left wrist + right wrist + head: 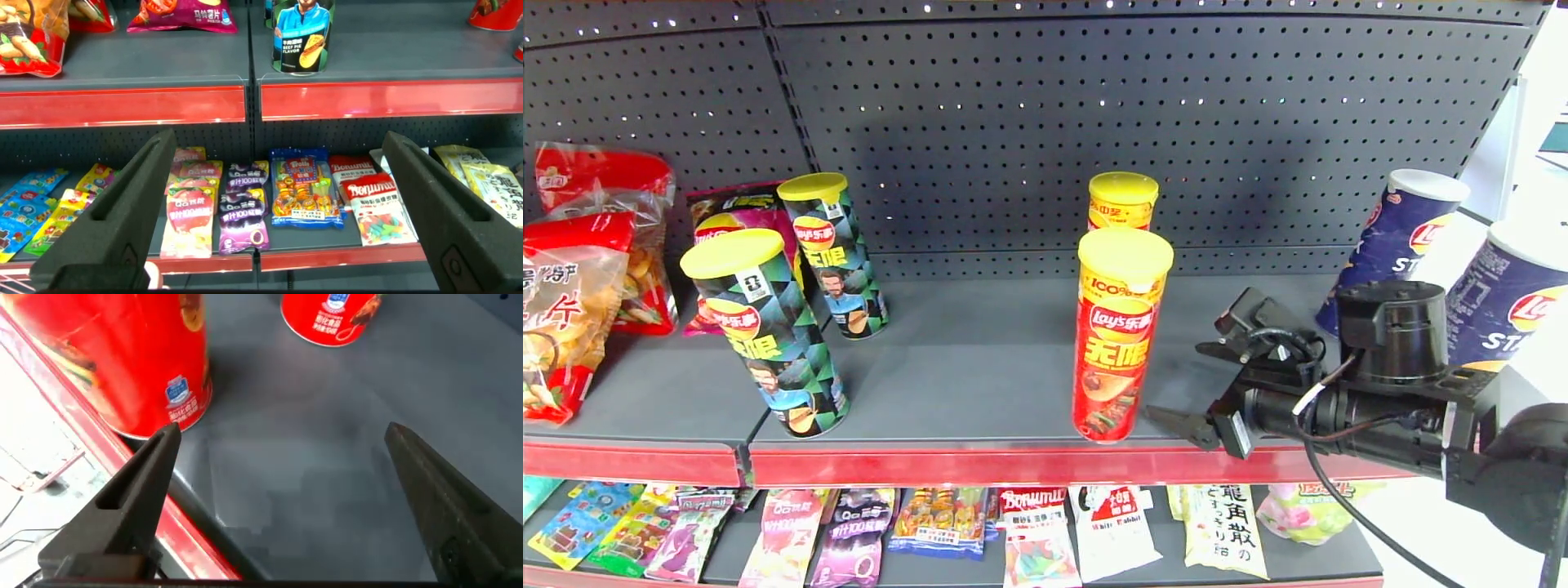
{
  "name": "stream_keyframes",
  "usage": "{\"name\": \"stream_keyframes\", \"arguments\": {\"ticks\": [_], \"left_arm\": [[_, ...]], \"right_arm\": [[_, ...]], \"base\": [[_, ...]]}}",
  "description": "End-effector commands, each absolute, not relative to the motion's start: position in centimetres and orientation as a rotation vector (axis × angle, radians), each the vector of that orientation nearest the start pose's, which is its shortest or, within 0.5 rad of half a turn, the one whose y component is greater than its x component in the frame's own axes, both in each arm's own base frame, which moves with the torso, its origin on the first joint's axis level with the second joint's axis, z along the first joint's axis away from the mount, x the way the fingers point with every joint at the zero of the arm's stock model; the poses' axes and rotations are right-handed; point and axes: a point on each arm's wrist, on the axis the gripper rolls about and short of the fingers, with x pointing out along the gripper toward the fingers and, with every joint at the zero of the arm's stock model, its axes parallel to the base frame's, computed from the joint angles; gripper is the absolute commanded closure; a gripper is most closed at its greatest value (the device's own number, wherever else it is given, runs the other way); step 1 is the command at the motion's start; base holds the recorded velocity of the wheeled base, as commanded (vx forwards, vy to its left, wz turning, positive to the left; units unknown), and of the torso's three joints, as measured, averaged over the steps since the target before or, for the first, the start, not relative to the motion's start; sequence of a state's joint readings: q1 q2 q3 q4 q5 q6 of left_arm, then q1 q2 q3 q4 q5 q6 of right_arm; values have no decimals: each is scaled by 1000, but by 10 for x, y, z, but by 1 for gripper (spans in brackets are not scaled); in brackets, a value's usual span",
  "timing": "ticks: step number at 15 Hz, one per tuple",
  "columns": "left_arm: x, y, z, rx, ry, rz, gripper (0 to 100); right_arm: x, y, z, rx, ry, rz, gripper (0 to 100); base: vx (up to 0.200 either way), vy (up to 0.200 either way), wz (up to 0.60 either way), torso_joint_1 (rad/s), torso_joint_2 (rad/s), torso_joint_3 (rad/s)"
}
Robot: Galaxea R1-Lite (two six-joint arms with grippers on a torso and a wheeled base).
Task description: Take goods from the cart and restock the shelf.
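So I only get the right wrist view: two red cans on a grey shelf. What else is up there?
Observer: Left of the front red can stand two patterned cans with yellow lids.
Visitor: And on the other side?
Observer: Two blue cans, partly behind the right arm.
Visitor: And the other arm?
Observer: The left end effector is open and empty, facing candy bags on the lower shelf.
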State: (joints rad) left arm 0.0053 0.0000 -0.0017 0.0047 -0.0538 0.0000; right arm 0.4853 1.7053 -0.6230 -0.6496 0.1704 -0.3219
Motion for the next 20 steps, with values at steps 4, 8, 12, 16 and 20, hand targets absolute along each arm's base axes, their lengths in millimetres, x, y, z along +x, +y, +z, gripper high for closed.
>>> {"name": "stream_keyframes", "arguments": {"ticks": [4, 8, 12, 16, 20], "left_arm": [[-23, -1, 75, 0, 5, -48, 0], [-23, -1, 75, 0, 5, -48, 0], [-23, -1, 75, 0, 5, -48, 0], [-23, -1, 75, 0, 5, -48, 0], [-23, -1, 75, 0, 5, -48, 0]], "right_arm": [[257, 141, 132, -377, 333, 717, 0], [256, 144, 130, -379, 338, 727, 0], [258, 146, 131, -379, 334, 728, 0], [253, 141, 134, -375, 327, 721, 0], [197, 112, 158, -348, 245, 714, 0]], "base": [[0, 0, 0, 0, 0, 0], [0, 0, 0, 0, 0, 0], [0, 0, 0, 0, 0, 0], [0, 0, 0, 0, 0, 0], [0, 0, 0, 0, 0, 0]]}}
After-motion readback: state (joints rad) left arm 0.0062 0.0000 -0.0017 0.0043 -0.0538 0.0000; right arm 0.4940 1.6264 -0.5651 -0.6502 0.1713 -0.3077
